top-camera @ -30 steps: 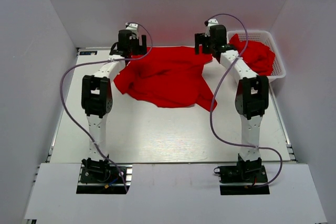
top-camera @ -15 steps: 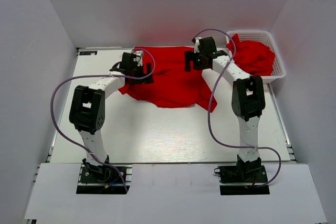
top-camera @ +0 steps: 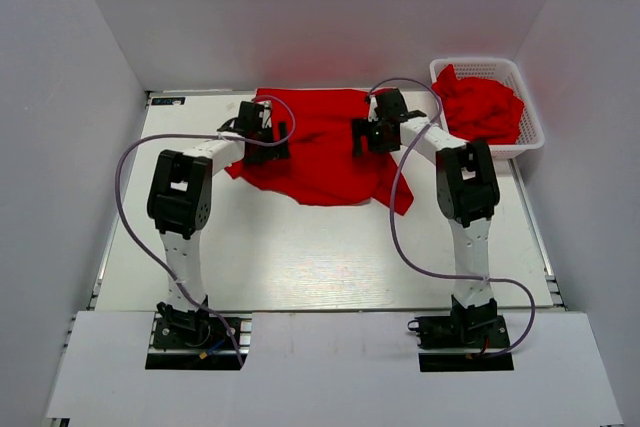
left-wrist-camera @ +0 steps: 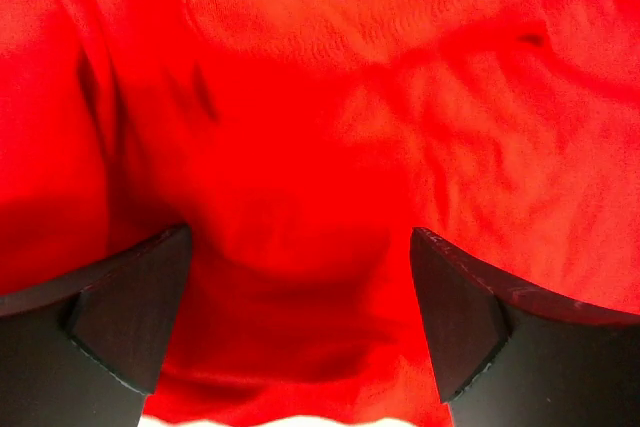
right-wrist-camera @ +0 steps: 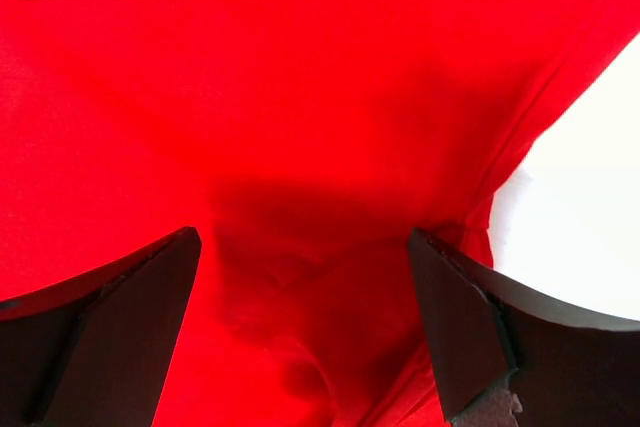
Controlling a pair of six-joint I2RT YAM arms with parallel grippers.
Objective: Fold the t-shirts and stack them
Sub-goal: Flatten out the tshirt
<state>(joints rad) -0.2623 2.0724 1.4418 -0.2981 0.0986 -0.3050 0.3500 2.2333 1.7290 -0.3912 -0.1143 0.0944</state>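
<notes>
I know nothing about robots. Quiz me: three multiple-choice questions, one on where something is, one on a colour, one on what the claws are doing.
1. Where is the white basket?
A. far right corner of the table
B. between the arm bases
C. near left corner

2. What colour is the t-shirt spread on the table?
A. blue
B. white
C. red

3. The left gripper and right gripper are:
A. both shut on cloth
B. both open over the t-shirt
C. one open, one shut

Answers: 1 A, top view shows it; 2 C, red in every view; 3 B, wrist views show both spread wide above the t-shirt.
</notes>
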